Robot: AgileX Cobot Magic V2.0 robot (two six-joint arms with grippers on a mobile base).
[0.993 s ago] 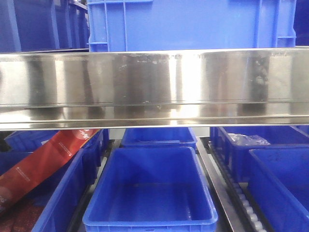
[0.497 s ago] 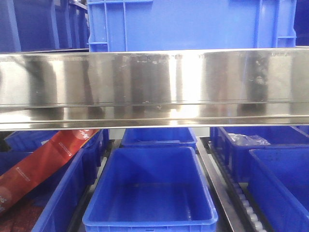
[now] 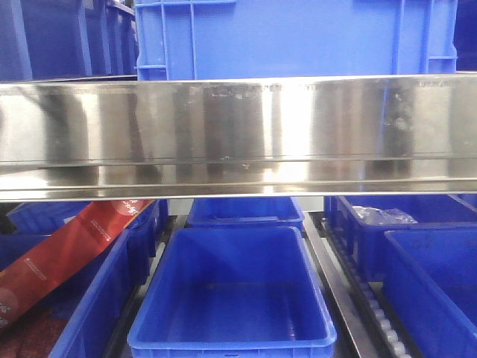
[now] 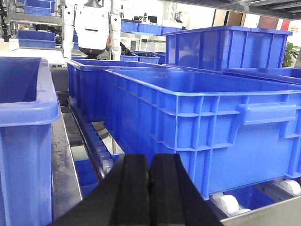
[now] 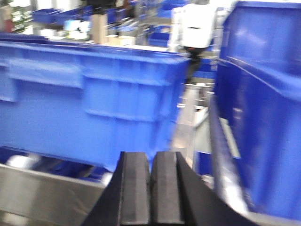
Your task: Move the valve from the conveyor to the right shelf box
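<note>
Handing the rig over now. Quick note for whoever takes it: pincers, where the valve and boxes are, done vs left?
Left pincer: shut, pads together, nothing held, facing a blue bin on the roller rack.
Right pincer: shut, empty; view blurred, blue bins ahead.
Valve and conveyor: not in any view.
Front camera: steel shelf edge across the middle; below it an empty centre blue bin, and right-hand bins, one further back holding a clear bag.
Done: no valve seen in any shelf box.
Left: locate the valve, grasp it, place it in the right shelf box.
</note>
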